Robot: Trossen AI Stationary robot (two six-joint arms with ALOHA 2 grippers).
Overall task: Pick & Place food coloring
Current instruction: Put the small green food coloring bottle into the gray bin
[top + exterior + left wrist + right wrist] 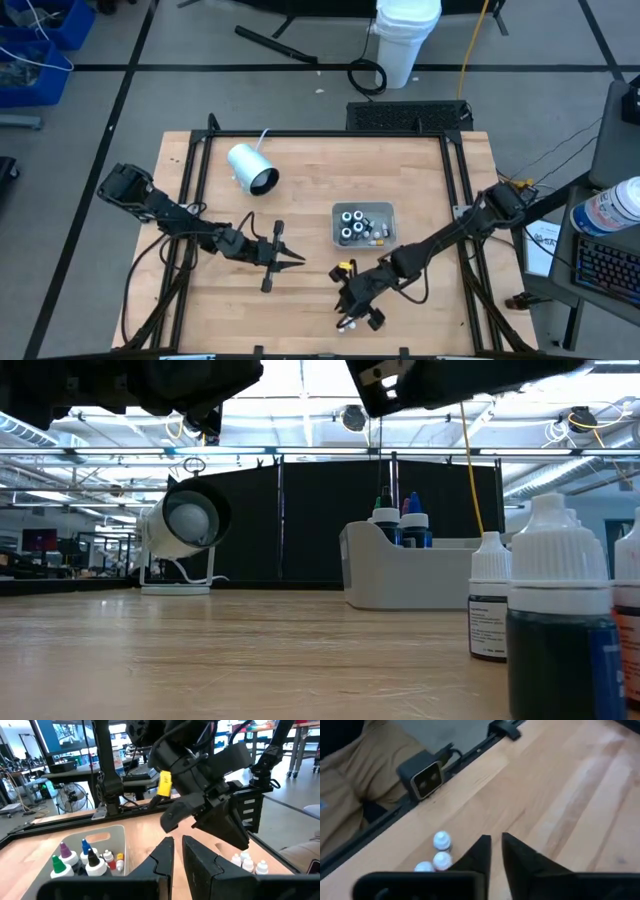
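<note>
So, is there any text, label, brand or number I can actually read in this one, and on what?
None can be read.
Bottle label, low view: lines of print, too small and blurred.
Yellow tag on the right arm, left wrist view: no print shows.
Round container off the table's right side: label too small.

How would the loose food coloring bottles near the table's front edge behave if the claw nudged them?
The loose bottles stand upright, tall for their narrow bases, so a sideways nudge would probably tip them. Round capped bodies would likely roll afterwards. They stand clustered, so one may knock its neighbours.
</note>
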